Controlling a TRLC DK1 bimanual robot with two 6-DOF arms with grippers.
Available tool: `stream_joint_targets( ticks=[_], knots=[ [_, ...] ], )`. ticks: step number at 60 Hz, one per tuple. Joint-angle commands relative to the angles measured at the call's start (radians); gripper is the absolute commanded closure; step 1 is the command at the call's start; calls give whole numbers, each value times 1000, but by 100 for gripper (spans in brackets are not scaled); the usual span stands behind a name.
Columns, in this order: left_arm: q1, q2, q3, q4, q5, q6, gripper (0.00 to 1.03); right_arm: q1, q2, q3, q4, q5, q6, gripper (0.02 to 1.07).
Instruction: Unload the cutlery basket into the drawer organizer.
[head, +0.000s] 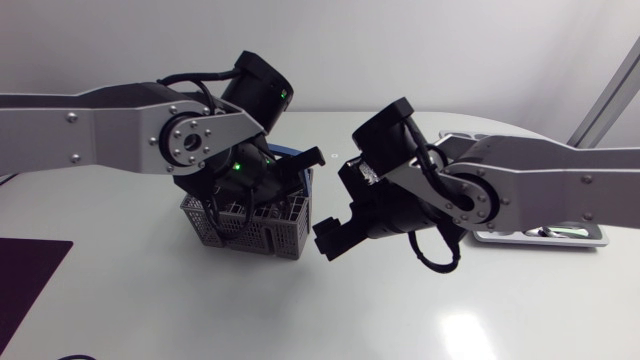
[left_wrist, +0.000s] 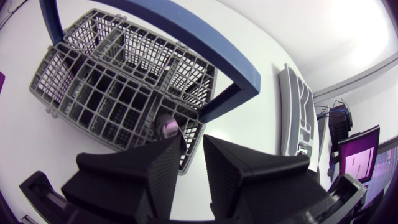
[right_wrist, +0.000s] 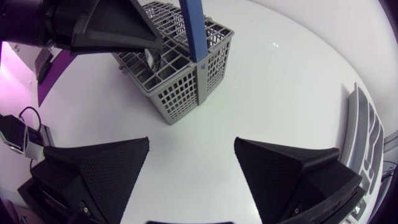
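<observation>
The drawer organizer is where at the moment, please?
The drawer organizer lies at the head view's right, partly under my right arm, apart from the cutlery basket.

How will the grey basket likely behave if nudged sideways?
The basket is open plastic lattice, so it is probably light and may slide easily on the smooth table. Its tall blue handle could tip it if caught.
</observation>
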Motion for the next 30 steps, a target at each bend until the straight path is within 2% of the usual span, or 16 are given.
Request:
stream_joint_targets(
  ticks=[1, 12, 30],
  knots=[
    [-10, 33, 47, -24, -22, -28, 76, 7, -17, -25, 7, 7, -15, 9],
    [-19, 57, 81, -81, -55, -28, 76, 7, -23, -34, 7, 9, -16, 9],
    [-28, 79, 119, -133, -66, -30, 76, 7, -23, -43, 12, 9, -23, 9]
  ],
)
